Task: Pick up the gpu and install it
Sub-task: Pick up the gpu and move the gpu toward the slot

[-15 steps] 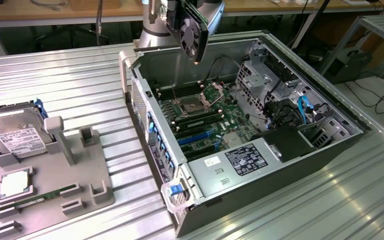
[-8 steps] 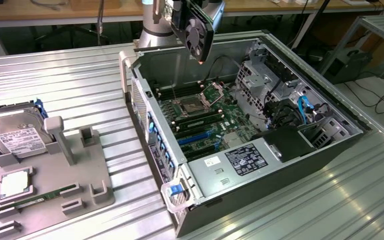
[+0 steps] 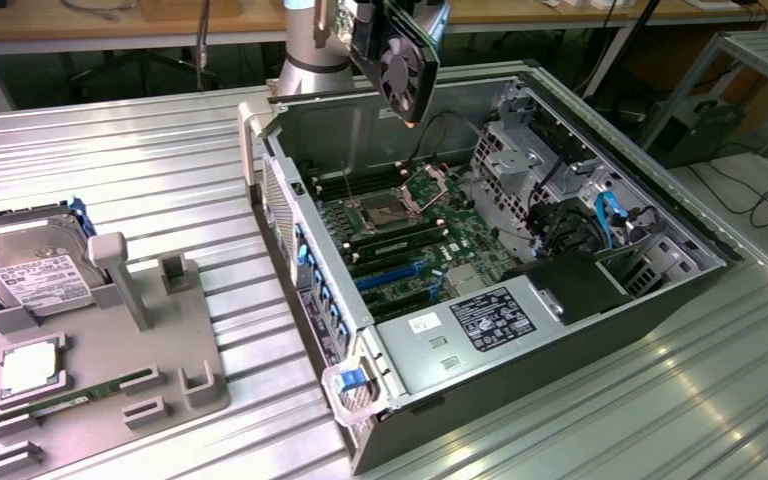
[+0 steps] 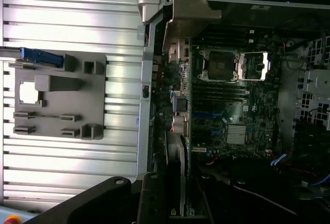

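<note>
At the exterior view's seven o'clock the grey holder (image 3: 157,340) runs off the frame edge. The green memory stick (image 3: 84,398) lying in it is easy to make out. The silver hard drive (image 3: 24,270) leaning at its nine o'clock end and the square processor (image 3: 31,365) read clearly. Up at twelve o'clock the frame cuts off the place where the jaws meet the gpu (image 3: 408,62), so their gap is hidden. The card hangs free in the air beneath them, so they are clamped on it. It hangs tilted with its black fan face showing, above the far rim of the open computer case (image 3: 558,390), and touches nothing below. In the wrist view the card shows edge-on, its pale bracket (image 4: 192,12) seen against the case's rear edge, with the motherboard (image 4: 232,105) beyond. Inside the case, a drive cage (image 3: 511,150) and a blue cable (image 3: 607,215) crowd the three o'clock side. At eleven o'clock the arm (image 3: 311,55) rises beyond the ribbed metal counter (image 3: 131,170).
</note>
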You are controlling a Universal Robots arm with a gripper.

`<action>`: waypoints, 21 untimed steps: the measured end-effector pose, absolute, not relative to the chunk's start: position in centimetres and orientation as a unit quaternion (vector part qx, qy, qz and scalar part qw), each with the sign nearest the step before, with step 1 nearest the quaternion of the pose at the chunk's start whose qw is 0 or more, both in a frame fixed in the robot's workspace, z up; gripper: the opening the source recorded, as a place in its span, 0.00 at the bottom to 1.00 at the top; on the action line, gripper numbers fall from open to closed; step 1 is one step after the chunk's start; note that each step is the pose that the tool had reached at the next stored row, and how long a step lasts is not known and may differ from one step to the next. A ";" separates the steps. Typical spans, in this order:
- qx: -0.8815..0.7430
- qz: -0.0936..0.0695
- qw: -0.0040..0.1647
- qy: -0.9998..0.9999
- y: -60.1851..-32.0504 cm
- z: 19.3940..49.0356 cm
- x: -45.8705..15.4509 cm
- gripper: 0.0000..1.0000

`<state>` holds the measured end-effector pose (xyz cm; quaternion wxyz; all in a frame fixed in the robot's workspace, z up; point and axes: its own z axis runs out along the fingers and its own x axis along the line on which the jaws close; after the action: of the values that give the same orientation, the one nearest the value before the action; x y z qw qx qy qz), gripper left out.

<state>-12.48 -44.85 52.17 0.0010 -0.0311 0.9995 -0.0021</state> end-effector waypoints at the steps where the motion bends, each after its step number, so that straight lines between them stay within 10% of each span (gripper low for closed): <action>1: -0.031 -0.002 0.001 1.000 -44.8 52.2 -12.4 0.27; 21: -0.033 -0.002 0.001 0.999 -44.8 51.9 -8.3 0.27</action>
<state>-8.28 -44.85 51.86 0.0009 -0.0332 0.9994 -0.0021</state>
